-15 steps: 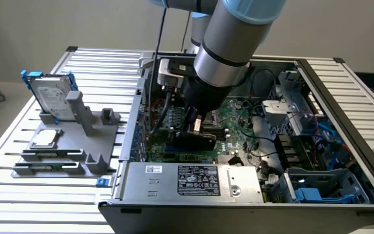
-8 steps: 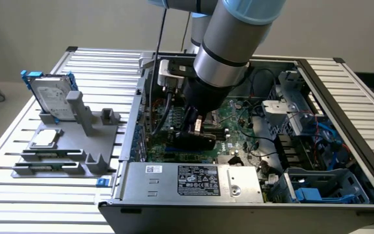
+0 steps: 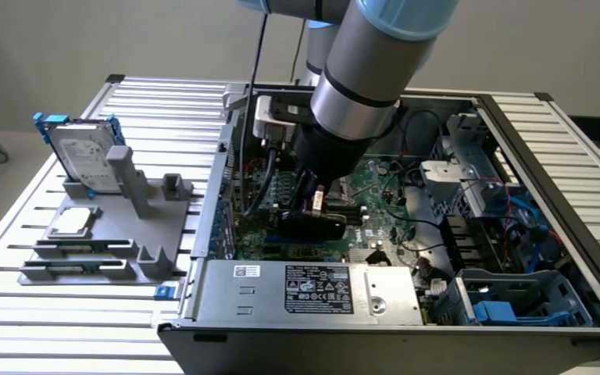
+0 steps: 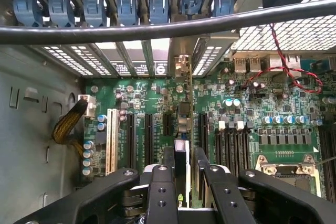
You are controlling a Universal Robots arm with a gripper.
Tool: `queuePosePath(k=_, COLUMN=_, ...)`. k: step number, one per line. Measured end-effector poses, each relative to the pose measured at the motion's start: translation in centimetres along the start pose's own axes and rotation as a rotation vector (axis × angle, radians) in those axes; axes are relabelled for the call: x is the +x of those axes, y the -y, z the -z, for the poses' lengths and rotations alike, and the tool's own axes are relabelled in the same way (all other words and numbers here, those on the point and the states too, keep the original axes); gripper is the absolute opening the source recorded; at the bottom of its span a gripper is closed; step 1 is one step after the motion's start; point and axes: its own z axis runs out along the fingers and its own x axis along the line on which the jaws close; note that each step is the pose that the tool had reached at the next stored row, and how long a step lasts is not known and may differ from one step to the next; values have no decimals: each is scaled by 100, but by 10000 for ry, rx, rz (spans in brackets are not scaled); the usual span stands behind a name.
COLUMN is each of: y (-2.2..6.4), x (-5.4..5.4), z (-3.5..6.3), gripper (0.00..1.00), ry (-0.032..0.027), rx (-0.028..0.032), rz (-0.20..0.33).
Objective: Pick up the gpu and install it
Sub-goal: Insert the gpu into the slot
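The gpu (image 4: 181,153) stands edge-on between my two black fingers (image 4: 160,187), a thin card with a black shroud. My gripper (image 4: 182,177) is shut on it. Its silver end bracket (image 4: 182,65) reaches toward the rear slot openings of the case. Below the card lies the green motherboard (image 4: 247,108) with several black expansion slots (image 4: 148,137); the card hangs over the row between two of them. In the exterior view my gripper (image 3: 315,209) is down inside the open computer case (image 3: 550,164), and the dark gpu (image 3: 319,226) is just above the board.
A thick black cable (image 4: 157,27) crosses close over the case rear wall with its blue slot latches (image 4: 94,9). The silver power supply (image 3: 311,289) fills the case's near corner. On the exterior view's left, a grey parts holder (image 3: 123,234) carries a hard drive in a blue frame (image 3: 76,152) and memory sticks (image 3: 81,248).
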Motion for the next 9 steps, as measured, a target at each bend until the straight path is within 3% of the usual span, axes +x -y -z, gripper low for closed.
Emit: queuePosePath(k=9, y=7, x=2, z=-29, gripper=26, ry=9, rx=1, rz=8)
